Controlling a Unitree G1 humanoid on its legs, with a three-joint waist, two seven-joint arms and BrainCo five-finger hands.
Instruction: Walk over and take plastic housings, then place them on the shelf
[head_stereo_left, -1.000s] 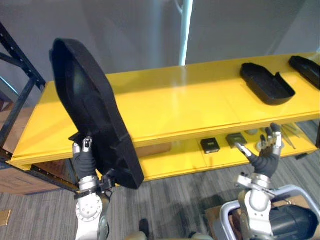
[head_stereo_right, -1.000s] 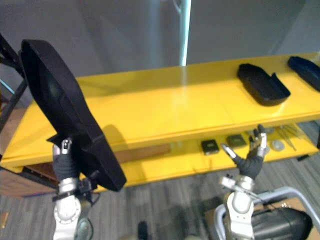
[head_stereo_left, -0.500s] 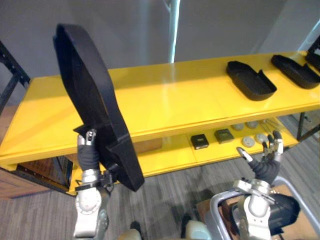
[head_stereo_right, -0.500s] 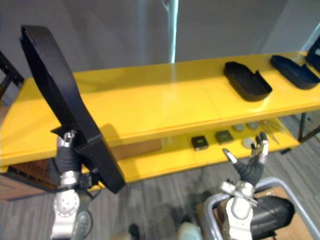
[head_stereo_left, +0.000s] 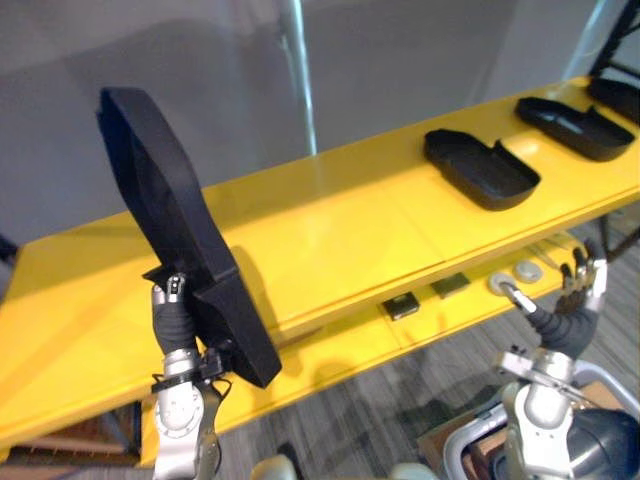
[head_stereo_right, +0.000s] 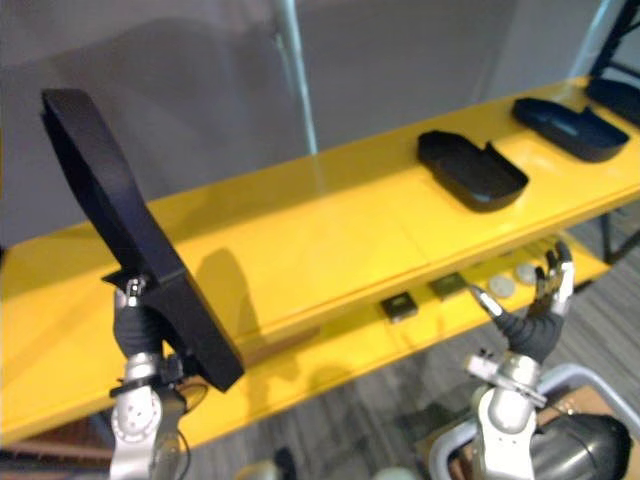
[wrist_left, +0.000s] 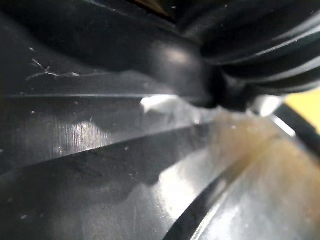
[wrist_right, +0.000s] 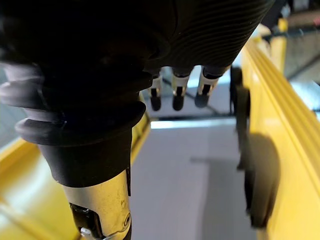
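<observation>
My left hand (head_stereo_left: 173, 315) is shut on the lower end of a long black plastic housing (head_stereo_left: 170, 220), which stands upright and tilted in front of the yellow shelf (head_stereo_left: 340, 230). Up close, the housing's glossy black surface (wrist_left: 100, 150) lies right against the hand's cover. My right hand (head_stereo_left: 570, 305) hovers open and holds nothing, low at the right, in front of the shelf's lower board; its straight fingers (wrist_right: 175, 92) point along the shelf edge. Another black housing (head_stereo_left: 480, 170) lies on the top board at the right, and two more (head_stereo_left: 565, 125) beyond it.
On the lower yellow board (head_stereo_left: 340, 350) lie small dark square parts (head_stereo_left: 402, 306) and round grey discs (head_stereo_left: 525, 270). A grey wall (head_stereo_left: 400, 60) with a pale vertical strip rises behind the shelf. Grey carpet (head_stereo_left: 400, 400) lies in front.
The whole picture has shifted and tilted as the camera moved; the shelf sits closer. My left hand still holds the housing upright, and the right hand stays open.
</observation>
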